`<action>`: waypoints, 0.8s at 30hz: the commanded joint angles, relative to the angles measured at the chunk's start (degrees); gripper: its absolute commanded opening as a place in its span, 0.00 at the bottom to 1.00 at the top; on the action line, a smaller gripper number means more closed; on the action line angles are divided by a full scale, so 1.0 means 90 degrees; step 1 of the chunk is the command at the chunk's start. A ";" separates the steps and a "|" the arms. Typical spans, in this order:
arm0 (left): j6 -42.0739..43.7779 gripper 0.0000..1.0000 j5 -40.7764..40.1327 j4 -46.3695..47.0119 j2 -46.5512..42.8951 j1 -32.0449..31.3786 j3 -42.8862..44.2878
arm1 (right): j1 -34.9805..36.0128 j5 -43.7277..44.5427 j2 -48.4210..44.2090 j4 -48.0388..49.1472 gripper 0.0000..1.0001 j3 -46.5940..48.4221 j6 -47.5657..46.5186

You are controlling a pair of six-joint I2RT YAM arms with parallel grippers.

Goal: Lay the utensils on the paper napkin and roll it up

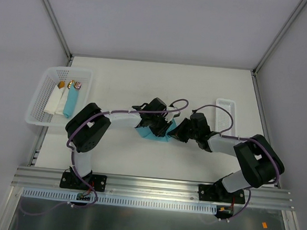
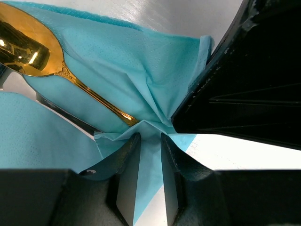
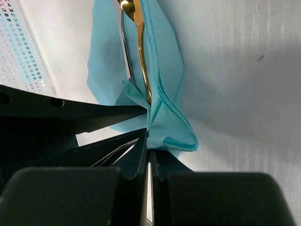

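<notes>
Turquoise paper napkin (image 1: 152, 135), bunched mid-bench (image 1: 145, 83), wraps a slim golden spoon (image 2: 89, 93). Its handle points at both pinches, where left fingers (image 2: 125, 181) and right fingers (image 3: 135, 157) clamp napkin folds, nearly closed.

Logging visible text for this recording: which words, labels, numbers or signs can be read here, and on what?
No text can be read in any view.
Too small to read: coloured print on the small packets in the white basket.
Too small to read: the orange tag below the right arm's base.
No print: the paper napkin, the gold spoon.
</notes>
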 commanded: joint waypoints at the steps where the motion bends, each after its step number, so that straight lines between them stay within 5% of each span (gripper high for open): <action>1: -0.0118 0.25 0.0063 -0.0272 0.0167 0.0081 0.0068 | 0.0047 -0.0027 0.0040 0.0434 0.00 0.0231 0.0392; 6: -0.0108 0.25 0.0072 -0.0282 0.0147 0.0111 0.0019 | -0.0012 0.0226 -0.0310 0.0221 0.03 0.0133 0.0237; 12: -0.0118 0.25 0.0102 -0.0272 0.0147 0.0121 -0.0010 | -0.0392 0.0724 -0.0897 -0.0608 0.26 -0.0052 -0.0105; 24: -0.0128 0.25 0.0112 -0.0282 0.0177 0.0130 0.0039 | -0.1096 0.0588 -0.0351 -0.0669 0.37 0.0074 -0.0653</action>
